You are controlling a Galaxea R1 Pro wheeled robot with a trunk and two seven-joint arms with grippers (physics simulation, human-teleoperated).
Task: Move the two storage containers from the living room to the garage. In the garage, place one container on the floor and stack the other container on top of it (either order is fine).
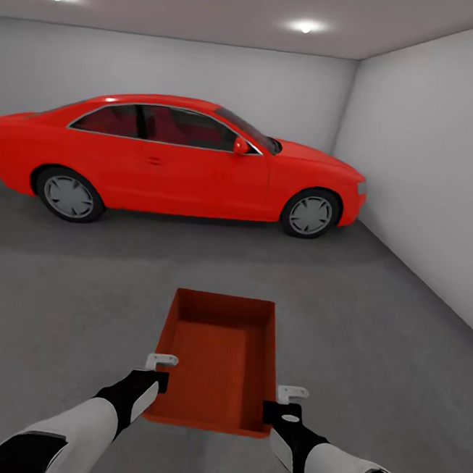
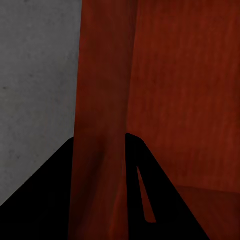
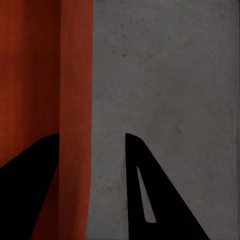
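One orange-red storage container lies lengthwise low over the dark grey garage floor, straight ahead of me; whether it rests on the concrete I cannot tell. My left gripper is at its near left corner. In the left wrist view that gripper is shut on the container's wall, both fingers against it. My right gripper is at the near right corner. In the right wrist view the right gripper straddles the wall while open, with a gap to the outer finger.
A red car is parked broadside across the back of the garage. A white wall runs along the right. Open concrete lies between the car and the container and on both sides of it.
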